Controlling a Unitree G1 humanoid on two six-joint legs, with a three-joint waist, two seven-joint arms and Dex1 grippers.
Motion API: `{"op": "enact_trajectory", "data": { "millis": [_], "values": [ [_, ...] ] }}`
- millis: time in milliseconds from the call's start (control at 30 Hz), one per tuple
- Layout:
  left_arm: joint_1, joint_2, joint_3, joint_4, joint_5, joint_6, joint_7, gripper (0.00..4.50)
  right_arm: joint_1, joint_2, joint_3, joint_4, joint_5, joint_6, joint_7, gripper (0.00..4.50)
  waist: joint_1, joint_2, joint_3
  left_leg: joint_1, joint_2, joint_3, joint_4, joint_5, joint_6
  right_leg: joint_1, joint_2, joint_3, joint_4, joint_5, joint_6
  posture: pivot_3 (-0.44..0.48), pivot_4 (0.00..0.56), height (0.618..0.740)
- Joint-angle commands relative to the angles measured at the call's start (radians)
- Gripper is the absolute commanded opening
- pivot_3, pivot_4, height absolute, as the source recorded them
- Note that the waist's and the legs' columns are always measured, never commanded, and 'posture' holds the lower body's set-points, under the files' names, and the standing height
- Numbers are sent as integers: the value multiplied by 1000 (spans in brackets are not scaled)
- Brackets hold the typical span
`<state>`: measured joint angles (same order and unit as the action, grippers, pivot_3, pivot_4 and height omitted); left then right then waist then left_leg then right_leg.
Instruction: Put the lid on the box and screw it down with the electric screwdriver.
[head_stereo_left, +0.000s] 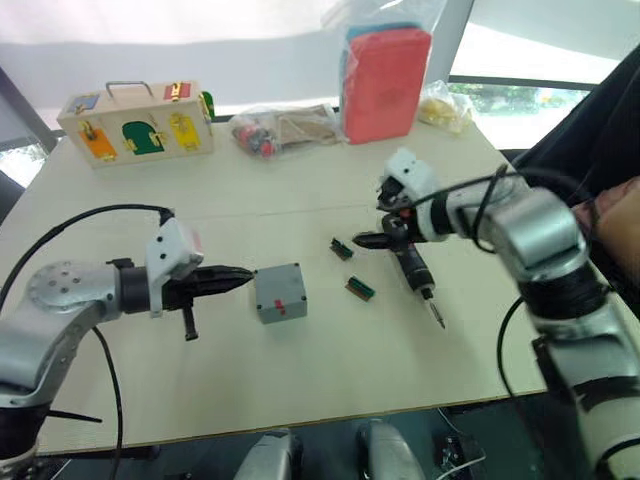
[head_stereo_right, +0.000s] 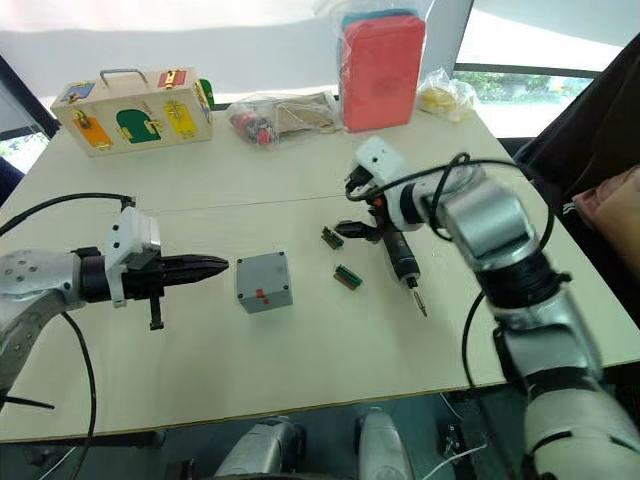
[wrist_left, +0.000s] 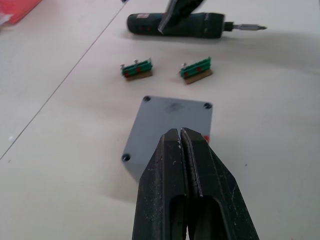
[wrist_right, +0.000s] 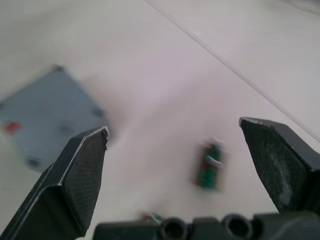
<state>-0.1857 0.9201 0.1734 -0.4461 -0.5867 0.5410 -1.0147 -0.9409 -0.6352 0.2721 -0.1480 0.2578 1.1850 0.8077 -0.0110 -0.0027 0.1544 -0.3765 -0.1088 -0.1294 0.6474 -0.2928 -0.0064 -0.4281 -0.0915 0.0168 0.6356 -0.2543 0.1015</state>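
Observation:
The grey box (head_stereo_left: 283, 306) stands mid-table with a small red mark on its near side. The lid (wrist_left: 172, 120) lies flat on top of it, with screw holes showing at the corners. My left gripper (head_stereo_left: 245, 277) is shut with nothing in it, its tips just left of the box and higher than it. The black electric screwdriver (head_stereo_left: 412, 270) lies on the table to the right, bit pointing toward the front edge. Over the screwdriver's rear end, my right gripper (wrist_right: 175, 127) is open, and one finger (wrist_left: 175, 12) crosses in front of the tool's body.
Two green connector blocks (head_stereo_left: 342, 248) (head_stereo_left: 360, 289) lie between the box and the screwdriver. A wooden latch box (head_stereo_left: 135, 125), a bag of parts (head_stereo_left: 285, 128), a red case in plastic (head_stereo_left: 385, 85) and a yellow bag (head_stereo_left: 445, 105) line the far edge.

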Motion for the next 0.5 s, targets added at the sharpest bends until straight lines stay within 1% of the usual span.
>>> {"op": "enact_trajectory", "data": {
  "millis": [33, 67, 100, 133, 267, 400, 500],
  "values": [
    [-59, -12, -32, 22, 5, -32, -26, 0, -143, -72, 101, 92, 18, 305, -1, 4464, -7, 1, 1, 0, 0, 0, 0, 0, 0, 0, 0, 0, 0, 0, 0, 0, 150, 740],
    [-71, -20, -46, 36, 16, -43, -31, 0, -176, -93, 150, 133, 26, 369, 1, 4464, -12, 1, 1, 0, 1, 1, -1, 0, 0, -1, 0, 1, 0, 0, -1, 0, 150, 740],
    [-80, -25, -55, 44, 22, -49, -32, 0, -196, -106, 180, 157, 32, 403, 3, 4464, -10, 5, 3, 1, 2, 1, -2, 0, 0, -2, 1, 1, 0, 0, -1, 0, 150, 740],
    [-87, -30, -61, 52, 26, -55, -35, 0, -214, -113, 204, 185, 40, 423, 0, 4464, -5, 5, 4, 0, 2, 1, -2, 0, 0, -3, 1, 1, 0, 0, -1, 0, 150, 740],
    [-107, -50, -81, 60, 37, -71, -34, 0, -296, -119, 324, 357, 121, 429, 8, 4464, -3, 4, 5, -3, 1, 1, 1, 0, 0, -3, 0, 1, -1, 1, -1, 0, 150, 740],
    [-94, -47, -69, 39, 26, -84, -57, 0, -325, -77, 361, 463, 133, 429, -43, 4464, -6, 4, 5, -5, 1, 2, 0, 3, -5, -5, 0, 1, -1, 1, -1, 0, 150, 740],
    [-88, -55, -63, 25, 22, -94, -58, 0, -310, -23, 352, 557, 115, 429, -98, 4464, -6, 4, 4, -12, 1, 2, 1, 4, -6, -13, 0, 1, 0, 2, -1, 0, 150, 740]
  ]
}}
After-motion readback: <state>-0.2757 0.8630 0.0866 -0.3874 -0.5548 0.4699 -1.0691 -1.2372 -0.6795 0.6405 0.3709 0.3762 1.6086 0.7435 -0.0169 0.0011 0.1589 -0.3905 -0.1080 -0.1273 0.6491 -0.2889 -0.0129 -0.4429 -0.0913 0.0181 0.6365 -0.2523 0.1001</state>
